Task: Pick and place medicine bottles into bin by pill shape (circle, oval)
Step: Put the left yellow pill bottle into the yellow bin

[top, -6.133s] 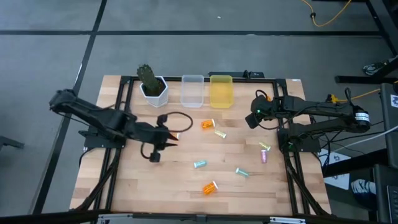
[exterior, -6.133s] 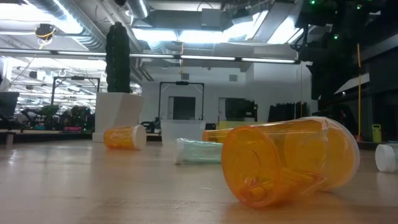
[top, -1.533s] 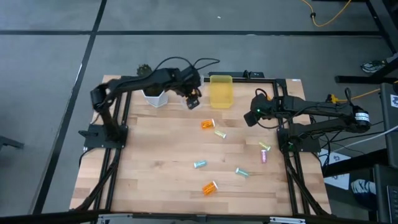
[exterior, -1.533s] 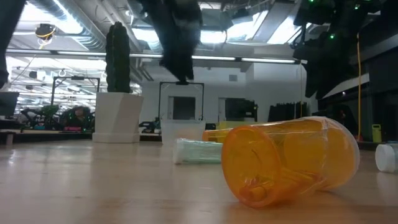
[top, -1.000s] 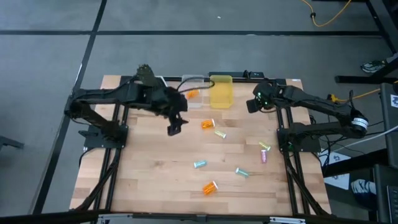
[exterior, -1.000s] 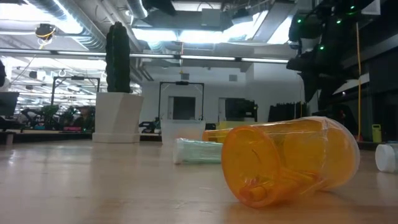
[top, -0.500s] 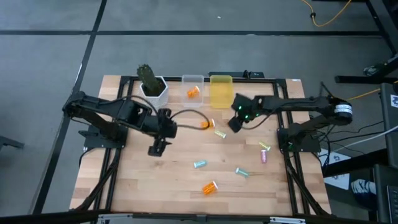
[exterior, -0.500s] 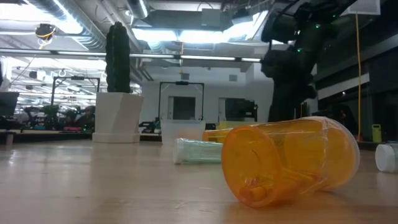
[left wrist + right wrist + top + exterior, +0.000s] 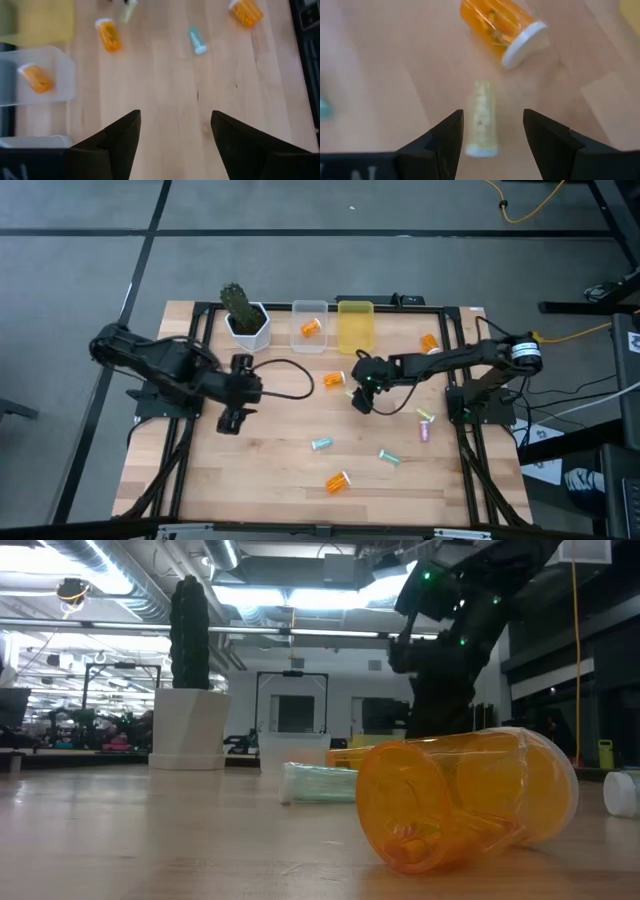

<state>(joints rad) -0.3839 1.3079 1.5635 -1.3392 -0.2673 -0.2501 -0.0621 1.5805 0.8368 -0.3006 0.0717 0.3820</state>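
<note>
Two bins stand at the far edge of the wood table (image 9: 250, 470), a clear bin (image 9: 310, 315) beside a yellow bin (image 9: 355, 330), with a white cactus pot (image 9: 247, 320) just beside the clear one. One orange bottle (image 9: 311, 329) lies inside the clear bin. Other bottles lie scattered on the planks: an orange one (image 9: 332, 380) near the bins, a pale green one (image 9: 481, 118), a teal one (image 9: 321, 444), another orange one (image 9: 338, 480) near the front.

The right gripper (image 9: 360, 398) hangs low over the pale green bottle, fingers spread to either side of it, holding nothing. The left gripper (image 9: 230, 420) hovers over bare wood, fingers apart and empty.

Grey floor surrounds the table; the low view shows a lit room with ceiling lights behind.
</note>
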